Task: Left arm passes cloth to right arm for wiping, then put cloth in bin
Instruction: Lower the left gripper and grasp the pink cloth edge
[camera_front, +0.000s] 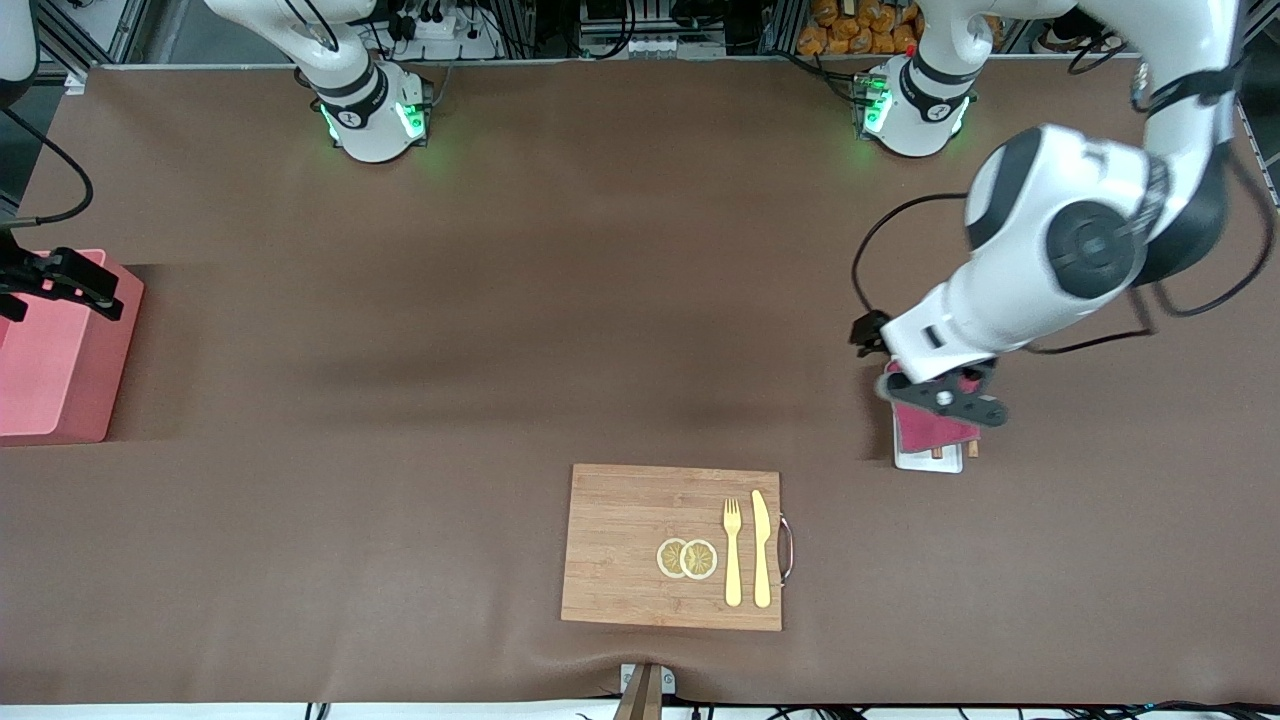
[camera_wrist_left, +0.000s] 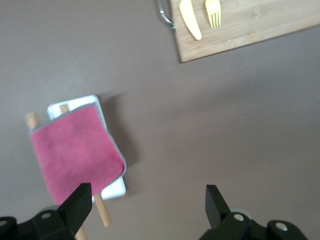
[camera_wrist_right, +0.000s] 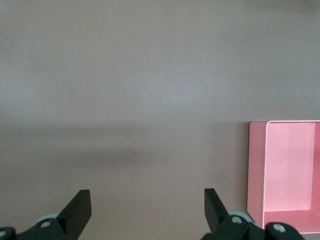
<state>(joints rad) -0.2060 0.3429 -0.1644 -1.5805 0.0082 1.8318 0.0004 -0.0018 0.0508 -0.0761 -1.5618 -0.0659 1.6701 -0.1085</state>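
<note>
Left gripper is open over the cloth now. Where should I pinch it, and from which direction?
Come straight down with the left gripper and pinch the cloth near its middle, bunching the fabric. It lies flat, draped over the white tray and chopsticks, so no edge is raised to take from the side.

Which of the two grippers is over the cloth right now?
The left gripper, fingers open, hangs over the cloth that lies on the white tray. The right gripper, also open, is over the bin.

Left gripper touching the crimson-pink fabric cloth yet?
Apart. Left wrist view: left gripper open above the crimson-pink fabric cloth, which lies flat on the white tray; neither finger meets it.
</note>
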